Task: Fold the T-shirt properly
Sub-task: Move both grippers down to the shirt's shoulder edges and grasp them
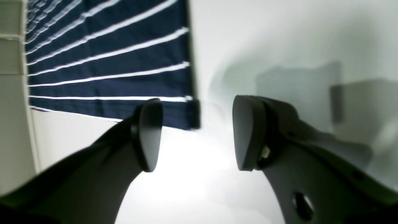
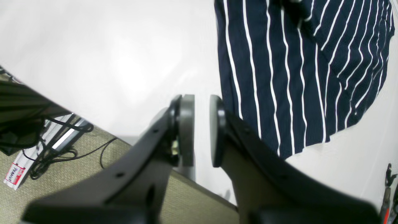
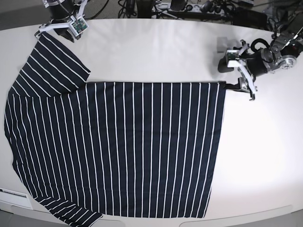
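The T-shirt, dark navy with thin white stripes, lies spread flat on the white table. My left gripper is at the shirt's far right corner. In the left wrist view it is open, and the shirt's corner lies on the table just beyond the gap between the fingers. My right gripper is at the far left, by the tip of a sleeve. In the right wrist view it is nearly closed with a narrow gap, empty, and the shirt lies to its right.
Cables and equipment line the table's far edge. In the right wrist view the table edge is just below the gripper, with carpet and cables beneath. The shirt's near hem reaches the table's front edge.
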You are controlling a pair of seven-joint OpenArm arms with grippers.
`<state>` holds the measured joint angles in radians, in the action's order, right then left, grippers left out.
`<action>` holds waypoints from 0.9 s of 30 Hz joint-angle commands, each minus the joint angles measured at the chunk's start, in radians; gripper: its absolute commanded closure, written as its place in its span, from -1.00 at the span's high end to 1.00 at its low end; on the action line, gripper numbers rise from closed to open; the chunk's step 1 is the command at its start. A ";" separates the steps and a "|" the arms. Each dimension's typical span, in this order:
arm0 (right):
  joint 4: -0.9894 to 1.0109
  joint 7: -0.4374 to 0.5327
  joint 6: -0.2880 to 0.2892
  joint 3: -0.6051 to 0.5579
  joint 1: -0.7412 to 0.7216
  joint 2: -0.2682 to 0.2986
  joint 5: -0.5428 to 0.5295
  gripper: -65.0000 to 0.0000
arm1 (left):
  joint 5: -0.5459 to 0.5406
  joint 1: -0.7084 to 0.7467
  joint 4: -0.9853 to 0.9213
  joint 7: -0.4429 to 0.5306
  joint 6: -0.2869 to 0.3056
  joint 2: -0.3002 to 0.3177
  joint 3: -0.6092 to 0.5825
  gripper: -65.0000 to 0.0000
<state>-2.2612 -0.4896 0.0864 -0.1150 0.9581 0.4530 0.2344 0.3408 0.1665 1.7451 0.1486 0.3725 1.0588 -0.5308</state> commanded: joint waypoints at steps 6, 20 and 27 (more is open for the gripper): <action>-0.013 0.016 -0.007 0.005 0.009 -0.010 -0.002 -0.49 | 0.070 -0.169 -0.109 -0.047 0.015 -0.026 -0.180 0.14; -0.013 0.016 -0.047 0.005 -0.011 -0.010 0.005 -0.02 | 0.069 -0.298 -0.174 -0.051 0.015 -0.097 -0.313 -1.00; 0.059 0.014 -0.045 0.005 -0.067 -0.010 0.003 -0.02 | 0.069 -0.297 -0.174 -0.071 0.015 -0.095 -0.313 -1.00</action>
<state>-2.1872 -0.4892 0.0521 -0.1150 0.8837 0.4347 0.2272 0.3843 -0.1390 1.5829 0.1505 0.3176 0.9474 -0.8322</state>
